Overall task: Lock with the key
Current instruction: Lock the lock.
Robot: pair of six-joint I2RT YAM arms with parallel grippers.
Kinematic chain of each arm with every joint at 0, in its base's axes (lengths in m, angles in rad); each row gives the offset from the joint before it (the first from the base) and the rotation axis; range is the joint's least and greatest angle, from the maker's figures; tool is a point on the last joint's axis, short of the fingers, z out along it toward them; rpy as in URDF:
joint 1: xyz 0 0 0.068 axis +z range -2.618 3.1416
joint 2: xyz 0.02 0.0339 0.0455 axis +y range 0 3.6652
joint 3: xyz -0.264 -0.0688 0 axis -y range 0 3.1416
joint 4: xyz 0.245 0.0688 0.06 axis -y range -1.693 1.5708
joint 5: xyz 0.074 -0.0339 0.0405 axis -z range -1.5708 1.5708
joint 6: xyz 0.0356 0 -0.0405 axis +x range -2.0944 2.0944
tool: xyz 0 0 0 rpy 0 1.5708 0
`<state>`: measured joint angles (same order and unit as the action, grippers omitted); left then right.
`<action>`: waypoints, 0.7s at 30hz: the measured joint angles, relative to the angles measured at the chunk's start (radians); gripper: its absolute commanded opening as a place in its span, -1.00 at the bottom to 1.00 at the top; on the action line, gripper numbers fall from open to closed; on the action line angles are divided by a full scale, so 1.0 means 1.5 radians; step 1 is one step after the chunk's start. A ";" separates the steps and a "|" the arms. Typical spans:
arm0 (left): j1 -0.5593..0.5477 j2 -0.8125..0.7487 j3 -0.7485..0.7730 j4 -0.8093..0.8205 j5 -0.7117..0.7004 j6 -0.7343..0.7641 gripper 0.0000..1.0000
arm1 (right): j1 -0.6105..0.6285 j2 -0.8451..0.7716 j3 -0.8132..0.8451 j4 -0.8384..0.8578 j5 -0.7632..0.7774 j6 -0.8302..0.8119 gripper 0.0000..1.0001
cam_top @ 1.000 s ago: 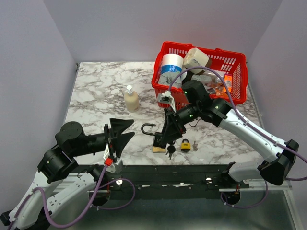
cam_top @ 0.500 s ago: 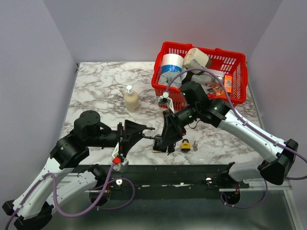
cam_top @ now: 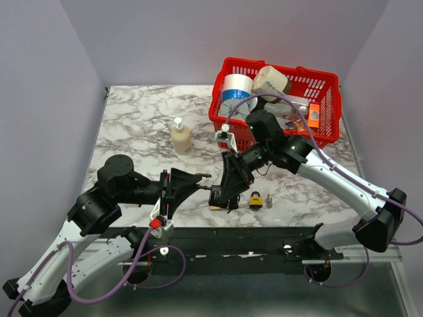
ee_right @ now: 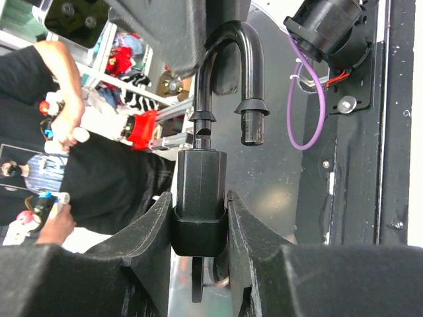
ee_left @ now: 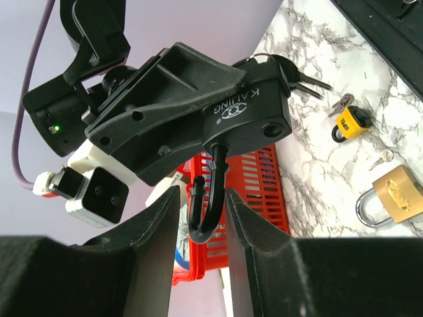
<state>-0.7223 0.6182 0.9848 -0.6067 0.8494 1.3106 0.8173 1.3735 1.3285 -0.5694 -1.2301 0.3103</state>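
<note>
The left arm has shifted slightly toward the centre of the top view. Its tool (cam_top: 201, 181) has narrowed and now straddles the shackle (ee_left: 219, 165) of the black padlock (cam_top: 217, 196). The right arm has barely shifted.

The right tool (ee_right: 200, 205) is clenched on the padlock's body, holding it above the counter (cam_top: 132, 132) near the lower centre of the top view. The shackle is sprung open, its free leg clear of the body. In the left wrist view the left tool's fingers (ee_left: 165, 224) stand partly parted either side of it. One finger lies against the fixed leg, and a sliver of gap shows beside the free leg, so it is not clamped. A bunch of keys (ee_left: 291, 69) hangs at the padlock's far end.

The lock sits close to the counter's near edge, just above the black rail. A small yellow padlock (cam_top: 255, 199) lies just right of it, and a brass padlock (ee_left: 393, 195) rests on the marble nearby. The red basket (cam_top: 330, 99) crowds in behind the right arm. Open marble lies toward the left of the frame, around the soap bottle (cam_top: 180, 137).
</note>
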 measured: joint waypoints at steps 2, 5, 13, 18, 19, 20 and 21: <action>0.000 0.003 0.000 0.004 0.003 -0.002 -0.29 | 0.000 0.005 0.000 0.009 -0.005 0.009 -0.99; -0.003 0.010 0.000 0.005 0.009 -0.003 -0.47 | 0.000 0.006 0.000 0.021 -0.010 0.022 -0.99; -0.004 0.013 0.000 -0.018 0.010 0.014 -0.19 | 0.000 0.006 0.000 0.032 -0.014 0.034 -0.99; -0.005 0.011 -0.001 -0.023 0.009 0.027 -0.19 | 0.000 0.005 -0.005 0.034 -0.015 0.038 -0.99; -0.004 0.011 -0.001 -0.025 0.009 0.034 -0.20 | 0.000 0.004 -0.008 0.035 -0.016 0.038 -0.99; -0.004 0.011 -0.003 -0.026 0.009 0.038 -0.25 | 0.000 0.004 -0.010 0.035 -0.016 0.039 -0.99; -0.005 0.011 -0.005 -0.027 0.009 0.042 -0.28 | 0.000 0.003 -0.013 0.035 -0.016 0.039 -0.99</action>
<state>-0.7292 0.6350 0.9771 -0.6468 0.8631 1.3743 0.8173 1.3781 1.3087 -0.5175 -1.2533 0.3691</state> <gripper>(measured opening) 0.404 0.386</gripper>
